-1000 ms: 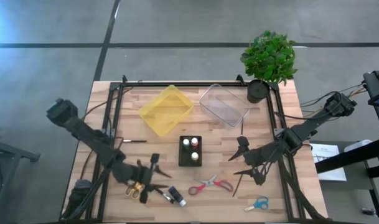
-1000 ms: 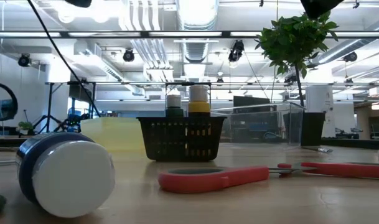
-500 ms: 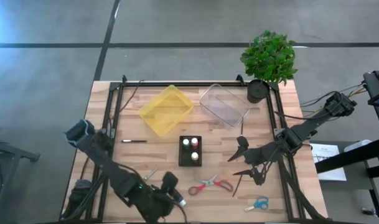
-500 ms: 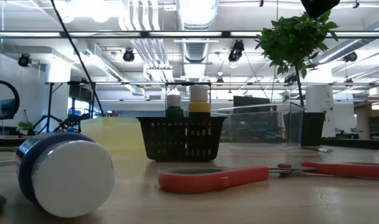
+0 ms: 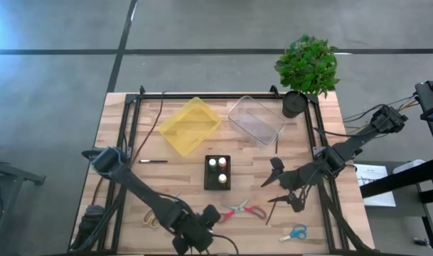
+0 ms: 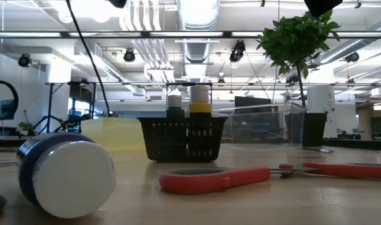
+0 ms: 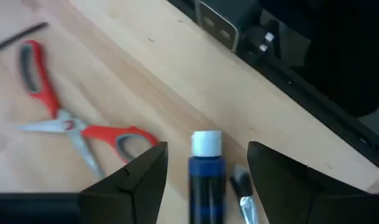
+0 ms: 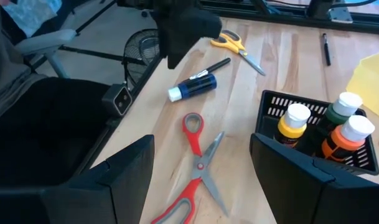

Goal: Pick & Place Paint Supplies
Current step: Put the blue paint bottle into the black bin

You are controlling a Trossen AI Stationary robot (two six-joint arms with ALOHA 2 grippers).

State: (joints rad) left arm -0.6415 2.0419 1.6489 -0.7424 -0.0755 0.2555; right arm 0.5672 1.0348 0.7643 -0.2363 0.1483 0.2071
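Swung in from the yellow scissors (image 5: 153, 218) — your left gripper (image 7: 205, 180) now hangs spread over the blue paint bottle (image 7: 205, 177), lying beside the red scissors (image 7: 77, 129). Light, slick, rolls easily — pinch mid-barrel. Right gripper (image 8: 201, 171) waits spread.

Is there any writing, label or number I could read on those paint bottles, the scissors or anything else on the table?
No text can be read anywhere.
Blue bottle: dark label band, its print too blurred to read.
Bottles in the black basket: no label legible.
Red scissors, yellow scissors, blue scissors: no markings visible.
Papers beside the table: too small to read.
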